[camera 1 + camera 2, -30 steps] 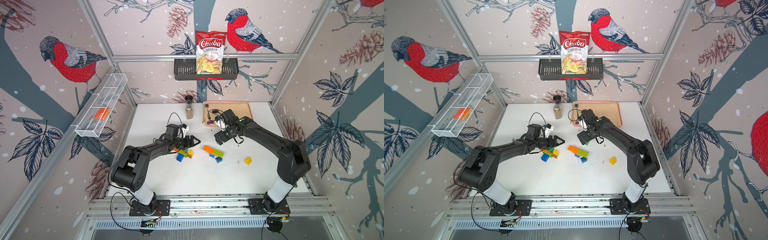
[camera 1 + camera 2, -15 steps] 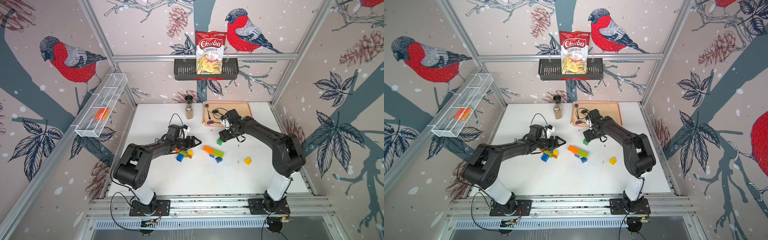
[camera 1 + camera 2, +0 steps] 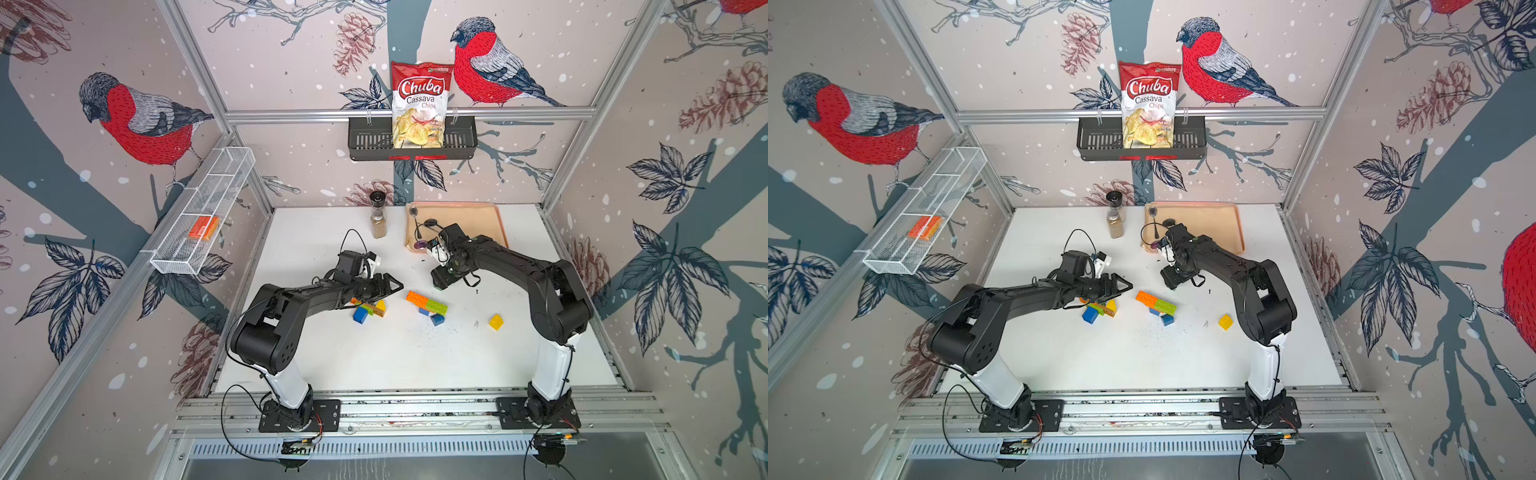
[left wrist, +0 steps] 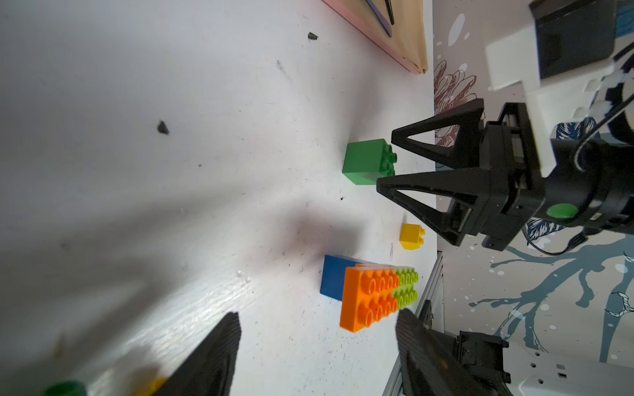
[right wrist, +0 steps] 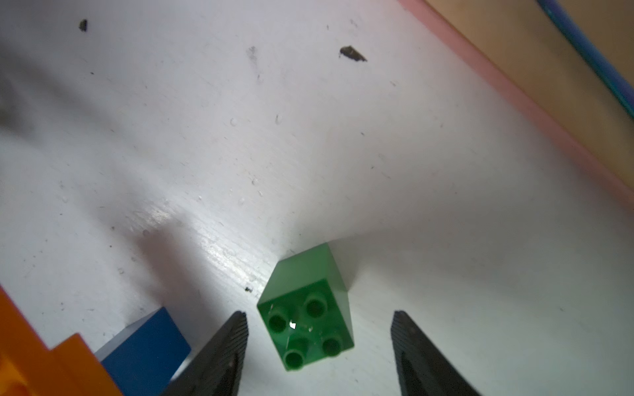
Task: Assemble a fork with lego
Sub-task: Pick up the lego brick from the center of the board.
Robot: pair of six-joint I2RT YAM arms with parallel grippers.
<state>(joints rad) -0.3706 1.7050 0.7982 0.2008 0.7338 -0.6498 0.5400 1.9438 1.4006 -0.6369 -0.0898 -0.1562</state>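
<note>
Right gripper (image 5: 318, 313) lowered over green brick (image 5: 308, 322) — spread astride it, left gripper (image 4: 317, 313) spread, hovering low

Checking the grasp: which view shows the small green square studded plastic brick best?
Right wrist: the green brick, studs clear, sits between the open fingers of the right gripper. Left wrist shows its side; top views hide it beneath that gripper.

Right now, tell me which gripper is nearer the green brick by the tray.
Right. The right gripper straddles the green brick without touching; the left gripper hangs beyond the orange brick.
</note>
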